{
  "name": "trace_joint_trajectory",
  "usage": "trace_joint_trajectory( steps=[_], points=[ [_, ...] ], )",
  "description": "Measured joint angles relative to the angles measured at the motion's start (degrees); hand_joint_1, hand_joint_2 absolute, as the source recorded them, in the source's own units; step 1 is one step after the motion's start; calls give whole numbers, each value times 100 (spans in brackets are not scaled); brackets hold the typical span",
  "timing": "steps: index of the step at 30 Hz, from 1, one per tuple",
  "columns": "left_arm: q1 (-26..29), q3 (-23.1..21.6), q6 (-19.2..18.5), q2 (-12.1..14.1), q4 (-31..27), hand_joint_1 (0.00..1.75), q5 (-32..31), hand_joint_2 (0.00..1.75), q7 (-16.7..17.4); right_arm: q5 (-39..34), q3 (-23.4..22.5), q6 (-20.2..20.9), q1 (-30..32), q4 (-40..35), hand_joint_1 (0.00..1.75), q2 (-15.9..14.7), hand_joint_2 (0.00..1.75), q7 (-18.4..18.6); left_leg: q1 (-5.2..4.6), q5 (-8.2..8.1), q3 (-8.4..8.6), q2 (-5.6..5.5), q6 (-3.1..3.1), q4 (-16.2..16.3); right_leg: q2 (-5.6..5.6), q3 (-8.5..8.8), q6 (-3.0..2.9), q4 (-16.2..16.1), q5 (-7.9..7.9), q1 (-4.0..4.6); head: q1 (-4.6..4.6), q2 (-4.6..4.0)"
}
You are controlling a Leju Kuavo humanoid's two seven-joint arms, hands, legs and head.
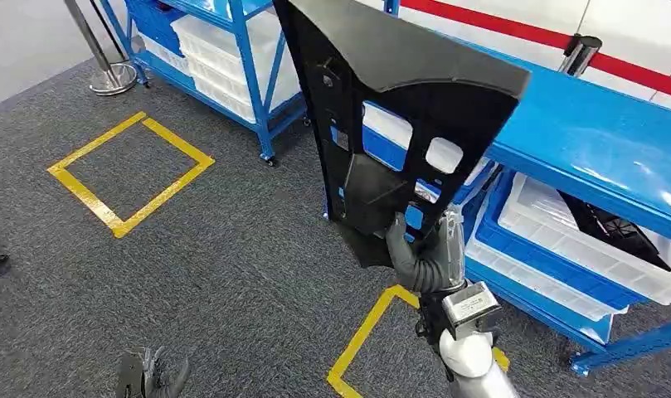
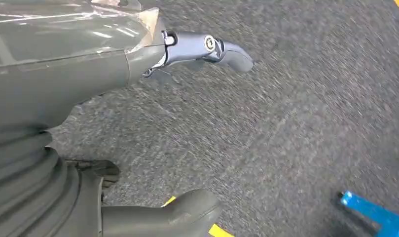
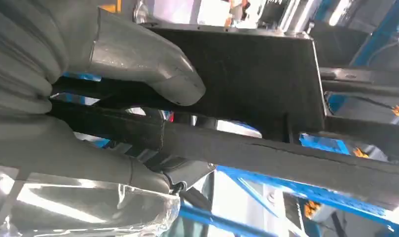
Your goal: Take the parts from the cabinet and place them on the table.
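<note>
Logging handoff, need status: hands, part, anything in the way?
Right hand grips black panel at its lower end, held upright. Left hand hangs low, holding nothing. Blue rack close behind the panel.

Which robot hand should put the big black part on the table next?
The right hand, most likely. It already grips the big black part by its lower end, holding it up beside the blue shelf. The left hand hangs low over the carpet, holding nothing.
</note>
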Motion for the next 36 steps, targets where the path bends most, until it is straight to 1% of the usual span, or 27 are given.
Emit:
trace_joint_trajectory(
  steps=[1,2,3,4,5,7,8,9,10,12,13,14,15,17,18,19,23,24,25,27,28,29,31,33,34,35,36],
  points=[
    [9,0,13,0,9,0,15,175,4,-39,-26,0,15,-6,175,-9,175,-50,4,2,4,-72,-12,5,33,224,73,-449,201,-25,0,0],
    [9,0,26,0,15,0,37,175,11,-55,-54,-19,22,-26,175,-13,175,-83,8,3,3,-138,-29,19,150,474,139,-957,399,-66,2,0],
    [10,0,39,7,17,0,76,175,17,-74,-76,-48,44,-46,175,-28,175,-107,9,1,-28,-193,-64,36,446,650,176,-1331,500,-127,13,0],
    [9,2,39,13,20,0,116,175,39,-85,-96,-81,86,-76,175,-39,175,-138,-37,-14,-71,-253,-106,97,478,664,130,-1440,508,-107,7,0],
    [15,7,39,35,20,0,127,175,50,-87,-114,-92,145,-112,175,-50,175,-142,-40,-7,-97,-301,-122,94,409,691,79,-1442,528,-164,-9,0],
    [107,41,41,78,26,0,142,175,164,-94,-186,-162,289,-164,175,-57,175,-160,9,-26,-114,-390,-141,95,314,724,22,-1438,495,-135,-17,0],
    [157,72,39,94,41,0,166,175,240,-103,-218,-181,322,-194,175,-57,175,-169,47,-50,-127,-370,-173,145,247,726,-26,-1456,510,-168,-15,0],
    [202,92,41,92,44,0,188,175,282,-107,-243,-201,348,-227,175,-57,175,-166,25,-150,-181,-93,-195,275,231,732,-41,-1456,509,-145,-20,0],
    [213,111,41,94,52,0,225,175,334,-107,-301,-212,394,-306,175,-55,175,-175,28,-333,-303,106,-218,537,182,735,-91,-1455,510,-117,-79,0],
    [215,155,24,92,66,0,293,175,372,-107,-407,-216,495,-411,175,-55,175,-186,50,-753,-695,248,-241,1358,37,735,-132,-1451,491,-65,-81,0],
    [230,175,11,90,77,0,313,175,372,-105,-461,-216,555,-433,175,-55,175,-186,53,-846,-860,263,-247,1680,-40,736,-149,-1449,478,-50,-79,0],
    [256,190,11,85,81,0,321,175,372,-105,-503,-216,607,-450,175,-55,175,-186,54,-803,-892,268,-245,1731,-100,741,-161,-1448,468,-44,-83,0],
    [290,227,11,83,81,0,323,175,372,-103,-540,-216,647,-470,175,-55,175,-186,54,-647,-805,277,-232,1539,-157,749,-174,-1447,455,-38,-81,0],
    [317,256,20,83,83,0,323,175,361,-98,-619,-205,679,-516,175,-46,175,-197,53,-170,-336,340,-185,639,-255,795,-154,-1448,411,-37,-83,0],
    [311,262,24,83,81,0,324,175,350,-94,-651,-190,686,-536,175,-37,175,-206,38,-131,-142,484,-185,263,-302,826,-128,-1452,386,-36,-79,0],
    [299,267,37,72,83,0,323,175,343,-83,-686,-166,692,-557,175,-33,175,-221,-32,-182,-121,616,-180,248,-350,830,-117,-1476,384,16,-81,0],
    [306,323,72,76,85,0,356,175,322,-48,-798,-131,747,-583,175,11,175,-252,-85,-151,-124,413,-77,171,-524,904,-19,-1523,349,41,-81,0],
    [306,330,74,76,83,0,354,175,308,-48,-817,-125,747,-592,175,18,175,-256,-24,-113,-67,366,-25,118,-396,834,19,-1467,294,48,-76,0],
    [289,332,79,72,83,0,350,175,297,-48,-842,-120,748,-603,175,20,175,-263,-42,-110,-53,313,-10,105,-184,782,6,-1262,208,32,-70,0],
    [251,332,118,68,83,0,313,175,302,-35,-914,-114,781,-632,175,26,175,-278,-46,-109,-49,202,55,108,-31,314,-72,-394,-111,21,-55,0],
    [247,334,129,68,85,0,313,175,306,-35,-936,-111,811,-632,175,26,175,-278,-50,-113,-49,134,62,109,-19,61,-87,44,-229,18,-50,0],
    [254,337,135,68,85,0,310,175,310,-35,-955,-100,842,-632,175,26,175,-278,-54,-114,-42,64,63,109,-12,-90,-68,254,-232,18,-48,0],
    [272,339,155,63,85,0,304,175,310,-35,-972,-79,867,-632,175,31,175,-291,-58,-115,-21,-76,62,111,15,-9,8,-81,20,19,-48,0],
    [276,369,201,57,85,0,306,175,310,-26,-1005,-72,873,-632,175,42,175,-344,-57,-119,12,-233,52,115,164,449,87,-1099,474,-3,-48,0],
    [279,387,212,50,85,0,306,175,308,-26,-1021,-68,872,-632,175,48,175,-352,-70,-125,2,-283,34,122,377,565,81,-1408,554,-19,-37,0],
    [290,398,221,50,85,0,304,175,297,-26,-1040,-63,876,-636,175,61,175,-361,-99,-149,-8,-350,0,144,329,619,10,-1458,594,-16,-52,0],
    [301,400,238,50,85,0,302,175,280,-24,-1043,-52,884,-636,175,63,175,-361,-90,-134,-18,-379,-26,134,288,619,-9,-1460,600,-12,-55,0]
  ],
)
